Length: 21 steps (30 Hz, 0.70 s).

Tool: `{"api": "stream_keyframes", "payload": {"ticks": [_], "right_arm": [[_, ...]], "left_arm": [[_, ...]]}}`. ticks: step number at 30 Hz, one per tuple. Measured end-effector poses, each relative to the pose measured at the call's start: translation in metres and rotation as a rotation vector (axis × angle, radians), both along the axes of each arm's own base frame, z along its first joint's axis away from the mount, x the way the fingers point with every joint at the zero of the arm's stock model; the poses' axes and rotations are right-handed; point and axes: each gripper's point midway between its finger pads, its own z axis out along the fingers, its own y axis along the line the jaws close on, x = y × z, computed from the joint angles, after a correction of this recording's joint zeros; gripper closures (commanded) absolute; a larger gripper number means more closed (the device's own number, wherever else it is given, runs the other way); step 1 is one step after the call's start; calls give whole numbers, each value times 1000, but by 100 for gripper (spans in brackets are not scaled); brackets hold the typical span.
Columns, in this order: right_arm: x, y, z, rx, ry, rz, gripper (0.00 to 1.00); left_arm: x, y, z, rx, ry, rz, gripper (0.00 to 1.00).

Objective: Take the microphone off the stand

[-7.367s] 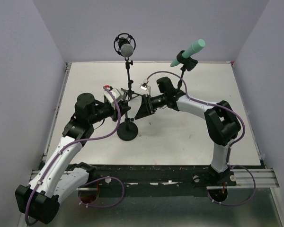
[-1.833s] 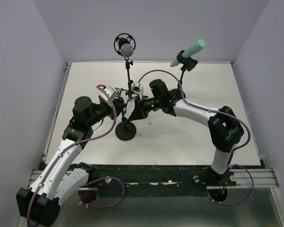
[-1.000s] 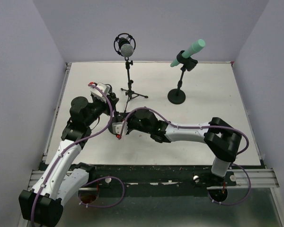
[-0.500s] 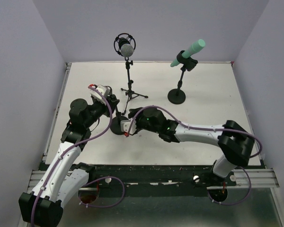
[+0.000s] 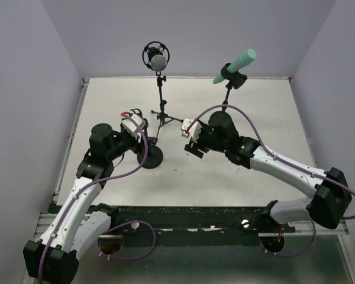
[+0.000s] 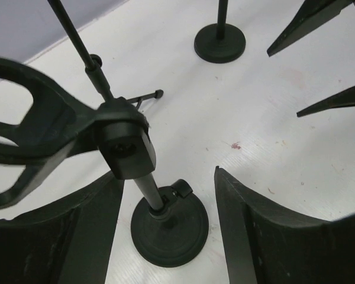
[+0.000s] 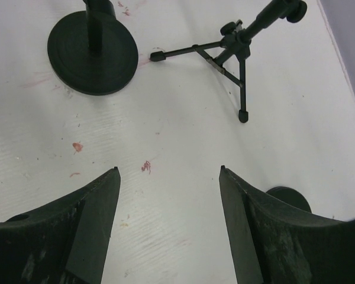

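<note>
I see my left pincer (image 6: 168,173) and right pincer (image 7: 168,169) both gaping, empty. A bare stand (image 6: 168,228) sits between the left jaws; a tripod stand (image 7: 235,42) and teal microphone (image 5: 235,64) crowd upper centre.

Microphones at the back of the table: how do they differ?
The silver-mesh microphone sits inside a black ring mount; the teal microphone lies tilted in a plain clip. The silver one's stand has tripod legs; the teal one's has a round base. Both sit on black stands.
</note>
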Motion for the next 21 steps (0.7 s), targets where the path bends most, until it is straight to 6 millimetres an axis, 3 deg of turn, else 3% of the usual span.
{"api": "stream_keyframes", "payload": {"ticks": [4,10,21], "right_arm": [[2,-4,1,7,29,-27,21],[9,-1,18,41,17,-43,20],[46,17,22,18,51,-81,21]], "left_arm": [[-6,1,-13,28,46,-15,23],[-17,5,-31,56,126,-13,22],[-29,16,-53,137,129,-12,30]]}}
